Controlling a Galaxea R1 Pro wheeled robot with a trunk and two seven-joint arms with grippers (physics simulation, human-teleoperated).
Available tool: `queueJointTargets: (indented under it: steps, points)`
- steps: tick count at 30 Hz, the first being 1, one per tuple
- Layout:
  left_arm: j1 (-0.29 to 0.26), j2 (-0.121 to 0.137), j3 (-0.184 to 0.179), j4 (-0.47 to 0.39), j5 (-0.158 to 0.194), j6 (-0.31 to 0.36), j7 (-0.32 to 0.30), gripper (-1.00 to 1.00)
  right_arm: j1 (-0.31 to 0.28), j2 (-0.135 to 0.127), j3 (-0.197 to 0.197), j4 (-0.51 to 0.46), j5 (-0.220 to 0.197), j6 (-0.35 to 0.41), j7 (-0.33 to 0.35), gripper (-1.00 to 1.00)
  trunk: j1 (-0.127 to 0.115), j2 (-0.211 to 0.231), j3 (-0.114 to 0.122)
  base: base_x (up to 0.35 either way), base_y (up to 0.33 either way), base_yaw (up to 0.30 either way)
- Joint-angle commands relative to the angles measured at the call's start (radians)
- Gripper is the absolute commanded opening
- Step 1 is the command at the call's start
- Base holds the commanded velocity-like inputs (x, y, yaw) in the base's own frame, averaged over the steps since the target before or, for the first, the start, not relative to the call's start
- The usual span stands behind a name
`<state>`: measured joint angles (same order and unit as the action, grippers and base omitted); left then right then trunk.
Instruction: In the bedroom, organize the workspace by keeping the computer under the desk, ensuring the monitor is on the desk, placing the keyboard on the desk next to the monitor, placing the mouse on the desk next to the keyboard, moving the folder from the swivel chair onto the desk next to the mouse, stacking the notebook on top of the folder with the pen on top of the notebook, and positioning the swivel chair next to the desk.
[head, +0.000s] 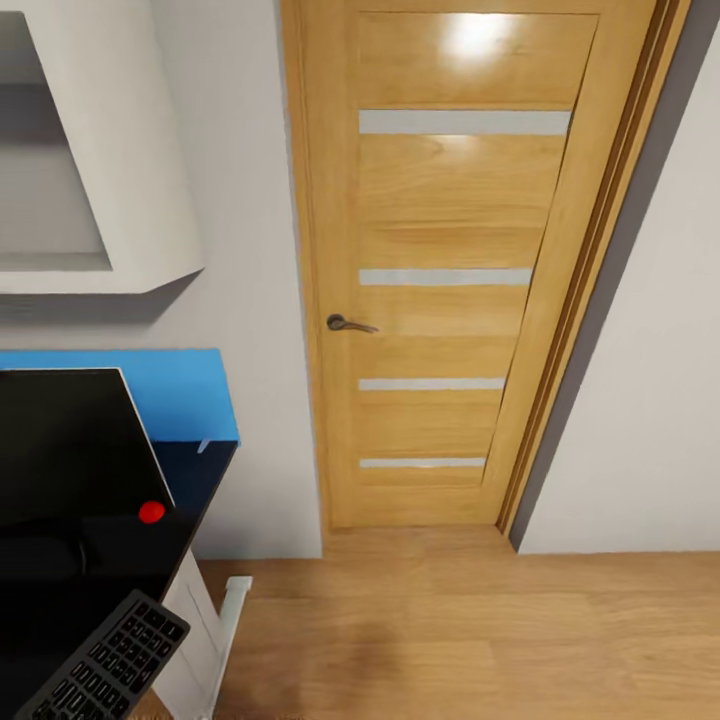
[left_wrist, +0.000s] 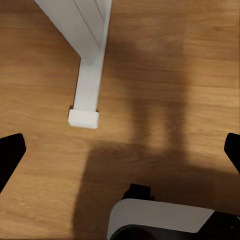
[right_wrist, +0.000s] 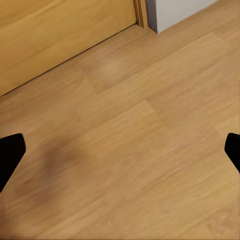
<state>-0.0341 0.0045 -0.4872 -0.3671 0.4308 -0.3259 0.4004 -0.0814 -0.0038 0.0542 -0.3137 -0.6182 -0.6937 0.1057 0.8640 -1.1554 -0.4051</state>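
Observation:
The black monitor (head: 70, 460) stands at the left of the head view on the black desk (head: 205, 470). The keyboard (head: 110, 660), dark keys in a dark grey frame, lies at the lower left with one end past the desk's edge. A white desk leg (left_wrist: 87, 80) with a flat foot shows in the left wrist view. My left gripper (left_wrist: 120, 155) is open above the wooden floor, close to that leg. Over bare floor my right gripper (right_wrist: 120, 155) is open too, and it holds nothing.
A closed wooden door (head: 460, 270) with a dark handle (head: 345, 323) faces me. A blue wall panel (head: 185, 390) sits behind the monitor, a white wall shelf (head: 110, 160) above it. A small red dot (head: 152, 512) sits by the monitor's corner. My own base (left_wrist: 160, 220) shows below the left gripper.

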Motion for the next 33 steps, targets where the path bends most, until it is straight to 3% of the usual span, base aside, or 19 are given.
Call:
queueJointTargets:
  steps: [1,7,25,33]
  points:
    - [-0.001,0.0,-0.008,0.0,0.008,-0.004,0.006,1.0,-0.001,-0.001,0.006,0.001,-0.011,-0.004,0.005,1.0,0.0,-0.001,-0.001,0.001,-0.003,0.283]
    - [-0.001,0.0,-0.009,0.0,0.008,-0.003,0.006,1.0,0.0,0.0,0.006,0.001,-0.011,-0.004,0.005,1.0,0.0,-0.001,-0.001,-0.038,-0.142,0.283]
    - [-0.001,-0.001,-0.01,0.0,0.008,-0.002,0.008,1.0,-0.001,0.002,0.007,0.001,-0.009,-0.006,0.005,1.0,0.0,-0.001,-0.001,-0.008,-0.311,0.284]
    - [-0.001,0.001,-0.01,0.0,0.009,-0.002,0.008,1.0,0.0,0.002,0.007,0.0,0.009,-0.007,0.005,1.0,0.0,-0.001,-0.001,-0.178,-0.222,0.285]
